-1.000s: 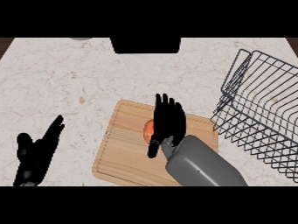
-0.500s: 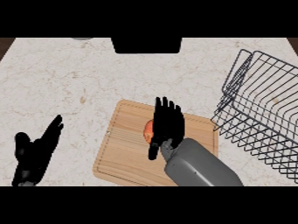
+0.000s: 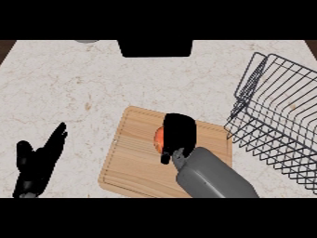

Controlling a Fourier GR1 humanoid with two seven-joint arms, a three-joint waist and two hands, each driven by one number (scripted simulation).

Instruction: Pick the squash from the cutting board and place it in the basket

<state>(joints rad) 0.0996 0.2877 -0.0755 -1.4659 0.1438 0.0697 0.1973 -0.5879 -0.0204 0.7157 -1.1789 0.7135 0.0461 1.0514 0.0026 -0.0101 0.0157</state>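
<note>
The right hand curls around the small orange squash on the wooden cutting board, likely light, firm, smooth-skinned, best gripped mid-body.

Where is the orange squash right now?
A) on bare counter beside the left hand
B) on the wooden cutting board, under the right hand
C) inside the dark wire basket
B: the orange squash peeks out from under the right hand on the wooden cutting board.

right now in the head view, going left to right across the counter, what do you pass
left hand resting open near the lower left → cutting board → squash, an orange sliver mostly hidden under the right hand → wire basket
</note>
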